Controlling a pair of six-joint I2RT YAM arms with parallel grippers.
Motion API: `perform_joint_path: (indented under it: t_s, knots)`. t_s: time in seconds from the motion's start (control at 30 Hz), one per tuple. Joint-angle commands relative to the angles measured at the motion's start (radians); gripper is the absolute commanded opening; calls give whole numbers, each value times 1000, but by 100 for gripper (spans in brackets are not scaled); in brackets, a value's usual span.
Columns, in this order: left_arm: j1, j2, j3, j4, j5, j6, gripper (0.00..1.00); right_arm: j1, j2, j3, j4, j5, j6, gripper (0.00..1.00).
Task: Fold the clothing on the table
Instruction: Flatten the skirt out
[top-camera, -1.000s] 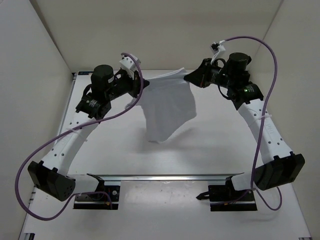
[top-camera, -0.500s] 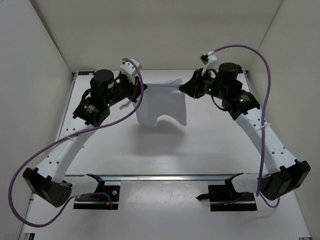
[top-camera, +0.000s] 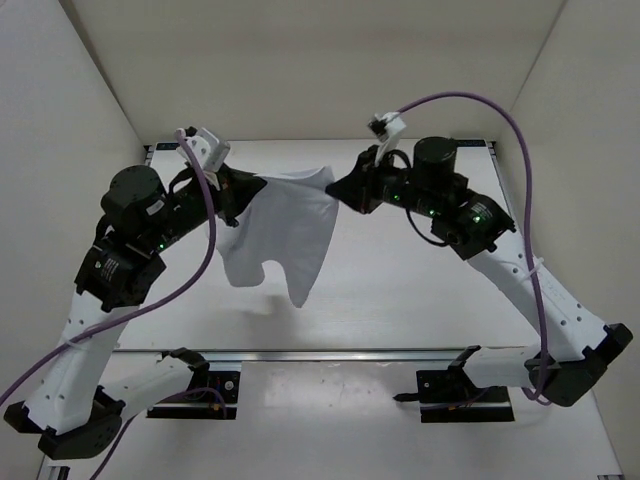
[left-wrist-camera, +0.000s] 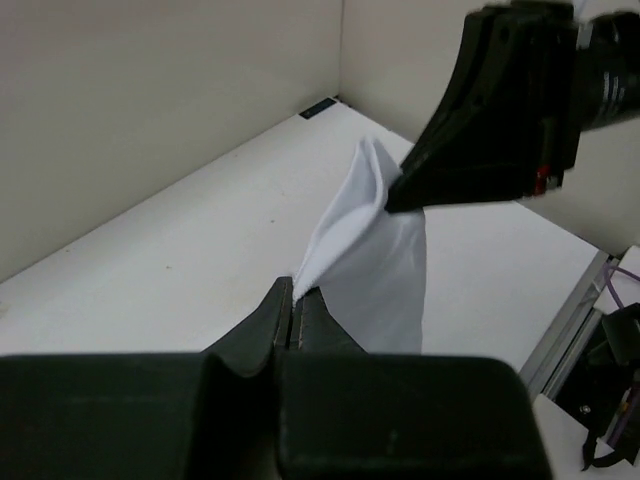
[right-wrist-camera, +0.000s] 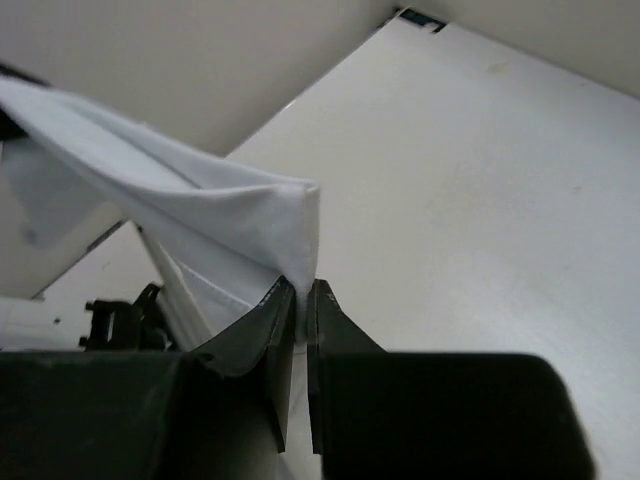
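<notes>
The white clothing (top-camera: 285, 225) hangs in the air above the table (top-camera: 420, 290), stretched between both grippers, its lower part dangling free in two lobes. My left gripper (top-camera: 243, 186) is shut on its left top corner; in the left wrist view the clothing (left-wrist-camera: 375, 260) rises from the left gripper (left-wrist-camera: 297, 290). My right gripper (top-camera: 335, 190) is shut on the right top corner. In the right wrist view the clothing (right-wrist-camera: 200, 230) is pinched in the right gripper (right-wrist-camera: 302, 290).
White walls (top-camera: 80, 90) enclose the table on the left, back and right. A metal rail (top-camera: 330, 353) with two arm base mounts runs along the near side. Purple cables (top-camera: 520, 140) loop off both arms.
Both arms have swung left and toward the near side, carrying the clothing with them. The garment now hangs higher and further left, its top edge shorter between the grippers.
</notes>
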Motion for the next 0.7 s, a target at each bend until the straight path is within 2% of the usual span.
perform_joint_path:
  t_s: [0.0, 0.1, 0.2, 0.33, 0.4, 0.47, 0.5, 0.53, 0.6, 0.63, 0.67]
  knots:
    - [23, 135, -6, 48, 22, -36, 0, -148, 13, -38, -35, 17, -27, 0]
    - [45, 247, -123, 149, 94, -86, 0, -249, 49, -143, -15, -2, -41, 0]
    - [42, 359, -211, 246, 78, -105, 0, -361, 92, -237, 66, -48, -42, 0]
    - [54, 595, -184, 297, 76, -110, 0, -452, 223, -279, 154, -109, -65, 0]
    - [62, 704, -118, 301, 50, -107, 29, -479, 341, -254, 174, -132, -77, 0]
    - [73, 827, -24, 271, -19, -106, 98, -508, 427, -201, 175, -164, -68, 3]
    - [74, 852, 43, 258, -50, -108, 99, -521, 470, -170, 174, -178, -71, 4]
    - [80, 892, 124, 232, -51, -99, 98, -528, 501, -127, 169, -174, -68, 11]
    - [96, 927, 201, 209, -58, -119, 99, -530, 523, -90, 160, -171, -86, 18]
    - [108, 936, 223, 221, -53, -131, 99, -534, 524, -76, 162, -149, -100, 25]
    - [108, 932, 217, 240, -44, -134, 99, -539, 532, -67, 162, -143, -103, 39]
